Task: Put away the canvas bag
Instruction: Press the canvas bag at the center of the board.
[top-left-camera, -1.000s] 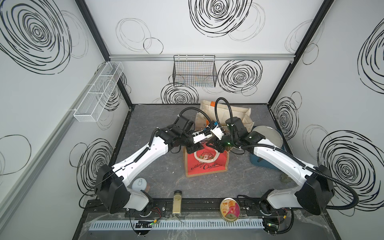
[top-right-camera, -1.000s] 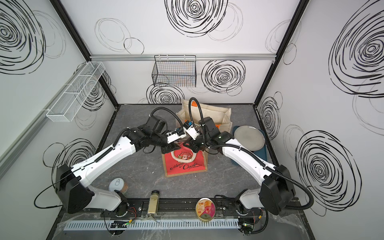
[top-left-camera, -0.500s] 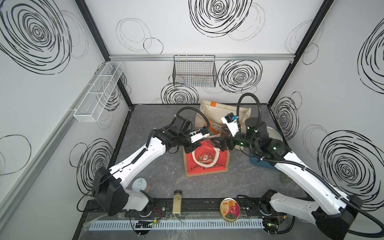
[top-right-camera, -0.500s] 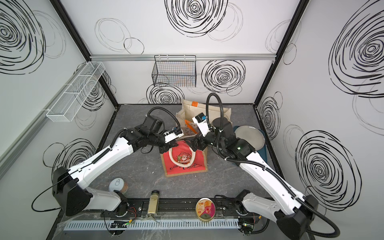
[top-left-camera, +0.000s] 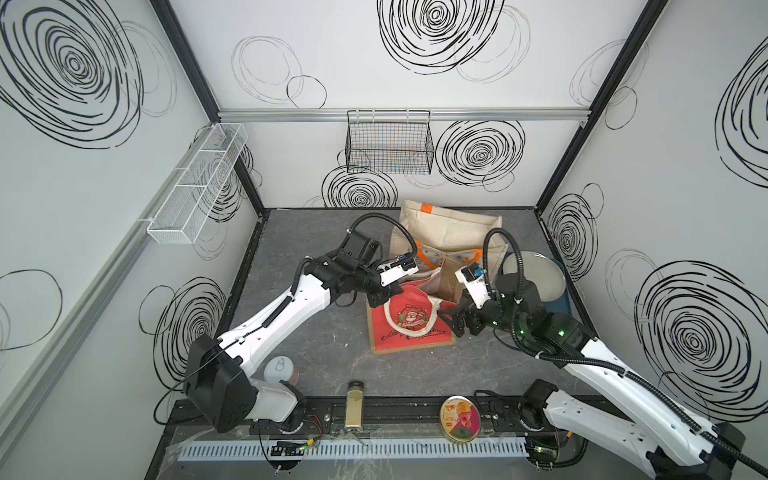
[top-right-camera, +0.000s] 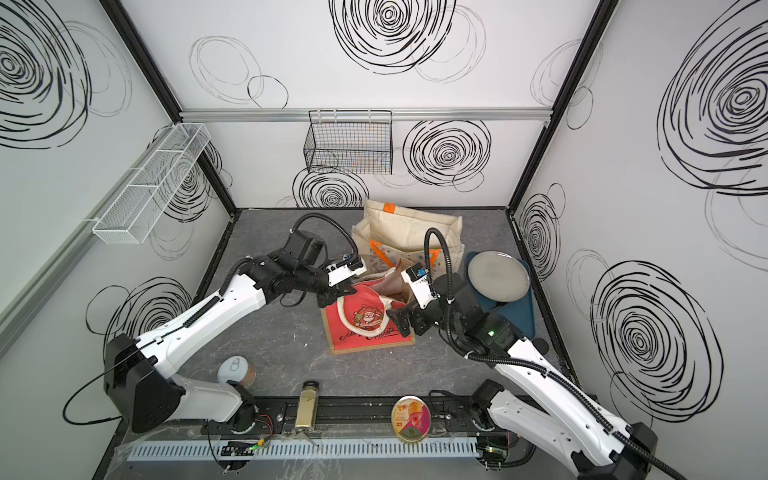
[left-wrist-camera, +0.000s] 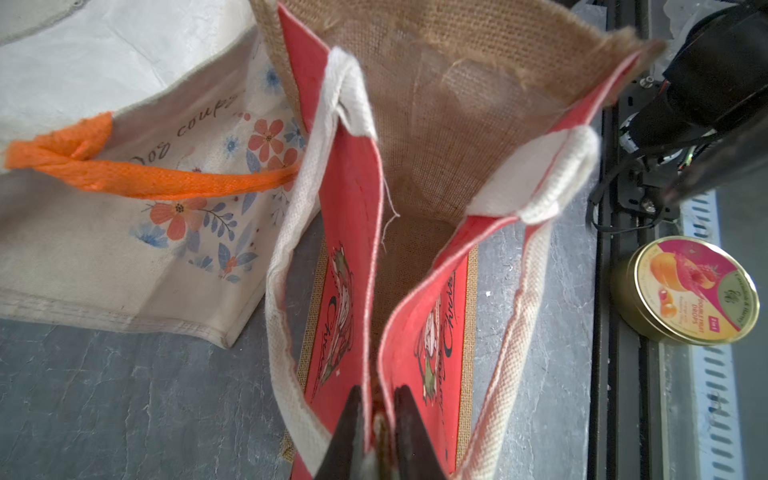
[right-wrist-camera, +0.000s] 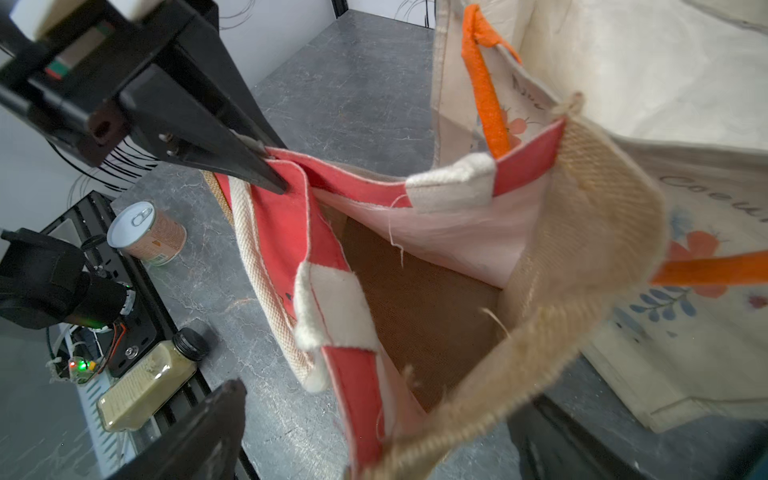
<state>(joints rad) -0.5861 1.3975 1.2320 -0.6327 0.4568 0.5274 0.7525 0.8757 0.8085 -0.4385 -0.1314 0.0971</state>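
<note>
**Two arms, one grip on the bag**

The left fingers (left-wrist-camera: 409, 436) pinch shut on the rim of the red canvas bag (top-left-camera: 409, 328), which sits gaping on the bench (top-left-camera: 316, 340) just before the cream tote (top-left-camera: 444, 232). The right fingers (right-wrist-camera: 195, 436) stand wide open at its opposite side, clamping nothing.

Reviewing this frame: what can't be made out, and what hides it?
Right wrist view: one finger of the right gripper sits behind the burlap flap of the red bag; contact unclear.
Both top views: what is in the cream bag, its mouth covered by folds and arm cables.
Left wrist view: the cream bag's lettering, cut off by the red bag.
A top view: the tray, mostly under the plate and right arm.
</note>
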